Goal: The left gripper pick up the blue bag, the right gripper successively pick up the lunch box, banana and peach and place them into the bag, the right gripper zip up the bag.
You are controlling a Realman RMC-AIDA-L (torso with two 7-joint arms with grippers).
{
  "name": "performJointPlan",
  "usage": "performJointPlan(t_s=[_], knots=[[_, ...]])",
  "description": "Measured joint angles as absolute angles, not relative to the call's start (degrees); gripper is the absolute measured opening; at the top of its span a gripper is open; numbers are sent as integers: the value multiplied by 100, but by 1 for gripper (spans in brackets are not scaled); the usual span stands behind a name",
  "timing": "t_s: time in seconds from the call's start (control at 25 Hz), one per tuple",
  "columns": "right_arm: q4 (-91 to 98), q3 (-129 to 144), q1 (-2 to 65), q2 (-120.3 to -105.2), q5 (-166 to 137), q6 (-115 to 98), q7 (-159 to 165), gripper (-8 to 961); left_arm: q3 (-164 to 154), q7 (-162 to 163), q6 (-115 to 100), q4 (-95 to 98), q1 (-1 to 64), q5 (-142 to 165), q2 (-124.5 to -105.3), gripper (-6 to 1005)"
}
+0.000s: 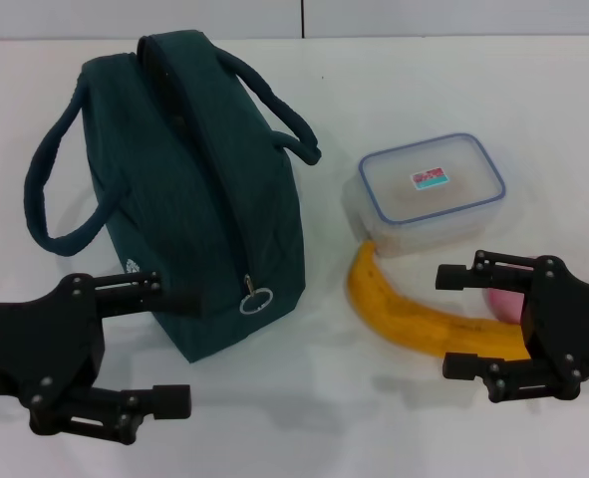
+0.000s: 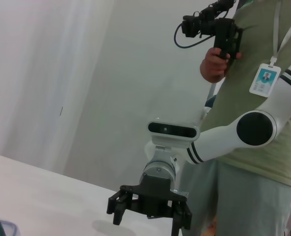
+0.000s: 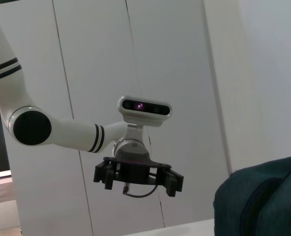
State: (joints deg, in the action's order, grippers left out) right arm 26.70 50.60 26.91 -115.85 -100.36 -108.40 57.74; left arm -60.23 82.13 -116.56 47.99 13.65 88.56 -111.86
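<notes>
The blue bag (image 1: 199, 214) stands on the white table, left of centre, its top closed and the silver ring pull (image 1: 258, 299) hanging at its near end. My left gripper (image 1: 169, 346) is open just in front of the bag's near left corner, holding nothing. Right of the bag lies the lunch box (image 1: 432, 189), with the banana (image 1: 414, 317) in front of it. The peach (image 1: 503, 304) shows only partly, behind my right gripper (image 1: 447, 321). That gripper is open over the banana's right end. The right wrist view shows the bag (image 3: 263, 196) and the left gripper (image 3: 138, 183).
A person (image 2: 253, 98) holding a black hand-held device stands past the table on my right side, close behind the right arm (image 2: 214, 142). The bag's near end and part of the banana lie between the two grippers.
</notes>
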Motion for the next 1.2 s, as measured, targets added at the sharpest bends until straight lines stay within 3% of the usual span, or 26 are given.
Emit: performJointPlan(t_s=[0.56, 0.8, 1.2], knots=[[2663, 5174, 2687, -11566, -10026, -10843, 5797, 799, -6010, 8251, -11667, 4522, 1390, 8536, -11105, 855], [2662, 5126, 2674, -11564, -9994, -10808, 5800, 799, -5701, 8674, -11652, 4518, 1381, 7757, -10917, 845], [2525, 5111, 2622, -11534, -9733, -10589, 5760, 799, -3422, 10452, -11168, 4624, 2081, 8428, -10930, 828]])
